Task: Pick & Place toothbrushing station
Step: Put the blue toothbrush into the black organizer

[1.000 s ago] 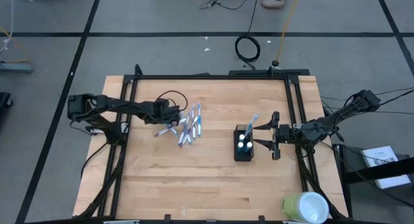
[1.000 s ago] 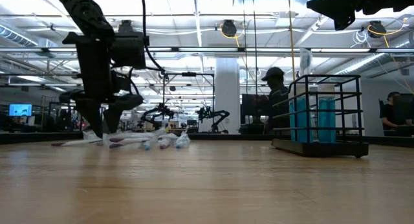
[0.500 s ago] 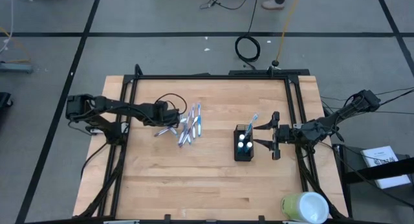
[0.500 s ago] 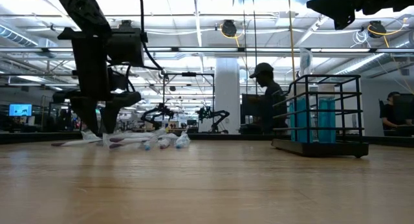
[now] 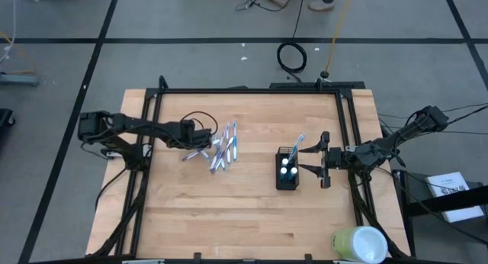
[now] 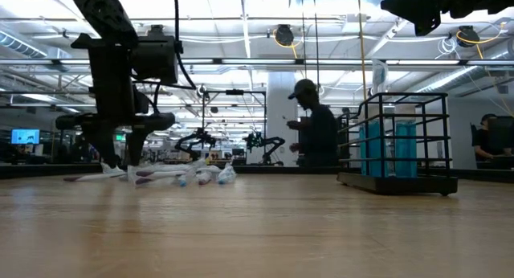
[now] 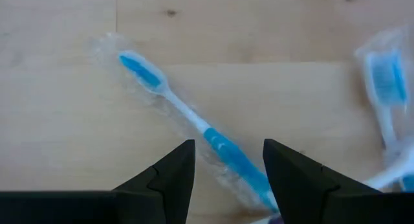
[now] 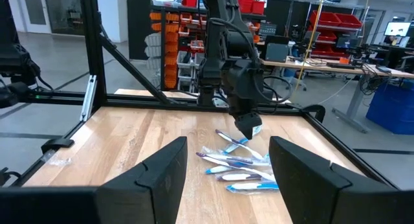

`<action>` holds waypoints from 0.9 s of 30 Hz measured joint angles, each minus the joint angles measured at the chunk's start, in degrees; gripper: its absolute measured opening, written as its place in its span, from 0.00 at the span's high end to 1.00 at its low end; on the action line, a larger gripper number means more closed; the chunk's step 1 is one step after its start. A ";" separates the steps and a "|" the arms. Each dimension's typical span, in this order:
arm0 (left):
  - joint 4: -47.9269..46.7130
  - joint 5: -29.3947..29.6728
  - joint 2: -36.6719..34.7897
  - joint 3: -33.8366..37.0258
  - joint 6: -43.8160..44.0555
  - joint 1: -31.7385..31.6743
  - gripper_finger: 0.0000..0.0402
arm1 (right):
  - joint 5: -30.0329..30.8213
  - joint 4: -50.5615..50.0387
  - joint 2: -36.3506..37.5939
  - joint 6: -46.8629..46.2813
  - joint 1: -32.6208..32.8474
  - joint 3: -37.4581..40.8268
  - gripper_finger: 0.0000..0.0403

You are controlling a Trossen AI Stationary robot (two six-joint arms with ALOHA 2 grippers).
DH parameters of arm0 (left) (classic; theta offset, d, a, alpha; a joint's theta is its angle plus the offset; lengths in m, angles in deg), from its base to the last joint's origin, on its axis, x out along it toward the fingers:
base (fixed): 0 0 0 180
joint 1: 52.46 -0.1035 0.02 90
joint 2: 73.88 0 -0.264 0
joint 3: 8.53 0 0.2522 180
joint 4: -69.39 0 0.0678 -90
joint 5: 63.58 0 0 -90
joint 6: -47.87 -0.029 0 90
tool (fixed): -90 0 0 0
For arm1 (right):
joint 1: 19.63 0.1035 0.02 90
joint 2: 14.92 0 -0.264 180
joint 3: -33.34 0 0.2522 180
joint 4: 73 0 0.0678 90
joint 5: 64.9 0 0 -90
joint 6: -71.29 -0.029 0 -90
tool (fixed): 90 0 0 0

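- High view: the left claw [image 5: 200,139] is hovering at the near edge of the pile of toothbrushes [image 5: 223,147] lying loose on the tabletop [image 5: 229,210]. The black mesh holder [image 5: 287,171] is standing well apart toward the right arm, with three white-capped tubes [image 5: 287,167] and one brush in it. The right claw [image 5: 314,162] is waiting just beside the holder, fingers spread wide. A yellow-green cylinder [image 5: 359,244] is sitting off at the tabletop's corner.
- Low view: the left claw [image 6: 120,153] is hanging low over the wrapped brushes [image 6: 178,174], apparently not gripping anything. The holder [image 6: 400,143] is showing blue tubes inside. A person [image 6: 313,133] is standing in the room behind.
- Left wrist view: the fingers [image 7: 169,179] are standing apart, empty, with one wrapped blue toothbrush [image 7: 194,123] lying on the wood just ahead, its handle running toward the gap.
- Right wrist view: wide-open fingers [image 8: 160,179] are facing the pile [image 8: 236,164] and the left arm across the tabletop.
- Step in hand, as I judge it: picking the next brush. The next move is calling for lowering over the handle, closing, then carrying it to the holder.
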 joint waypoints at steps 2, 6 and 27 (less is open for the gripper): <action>0.44 -1.13 0.24 0.00 0.37 -1.17 0.52 | 0.00 0.00 0.00 -0.02 0.01 0.00 0.48; 0.51 -5.84 1.49 0.04 0.25 -4.11 0.52 | -0.02 0.00 0.00 -0.04 0.01 0.00 0.48; 6.86 -9.17 3.02 0.09 -15.28 -8.12 0.84 | -0.02 0.00 0.02 -0.42 0.03 0.00 0.48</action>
